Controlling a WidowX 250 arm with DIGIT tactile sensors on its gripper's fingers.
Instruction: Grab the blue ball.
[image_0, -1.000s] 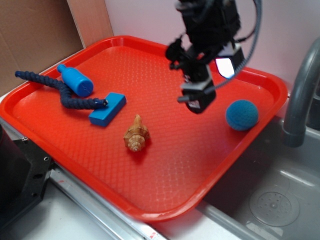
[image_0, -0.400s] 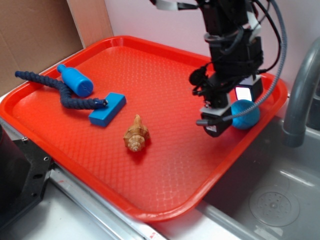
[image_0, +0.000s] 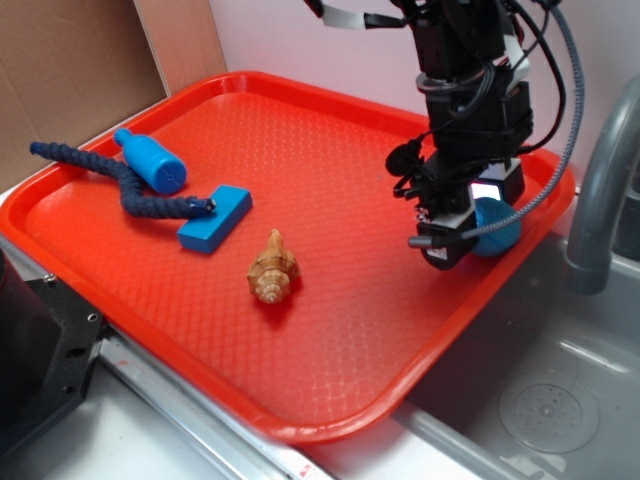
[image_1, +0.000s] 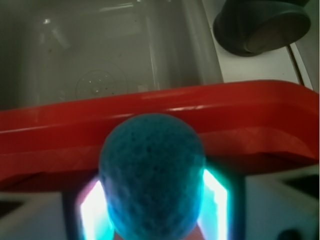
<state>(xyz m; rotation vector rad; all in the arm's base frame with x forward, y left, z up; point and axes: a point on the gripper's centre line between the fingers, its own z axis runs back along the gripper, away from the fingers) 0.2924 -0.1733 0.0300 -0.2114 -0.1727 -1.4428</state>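
The blue ball (image_0: 500, 228), teal and knitted, rests on the red tray (image_0: 300, 160) near its right rim, partly hidden behind the arm in the exterior view. My gripper (image_0: 462, 240) is lowered over it. In the wrist view the ball (image_1: 152, 175) fills the space between my two lit fingers (image_1: 216, 200), one close on each side. I see no clear squeeze on the ball, and it still sits on the tray floor just inside the rim (image_1: 150, 107).
On the tray's left lie a smooth blue bottle-shaped cylinder (image_0: 152, 165), a dark blue beaded cord (image_0: 125, 190) and a flat blue block (image_0: 215, 217). A seashell (image_0: 272, 268) lies mid-tray. A steel sink (image_0: 540, 390) and grey faucet (image_0: 600, 190) are beyond the right rim.
My gripper has moved right and down from mid-tray to the ball, and now straddles it. The ball has stayed in place.
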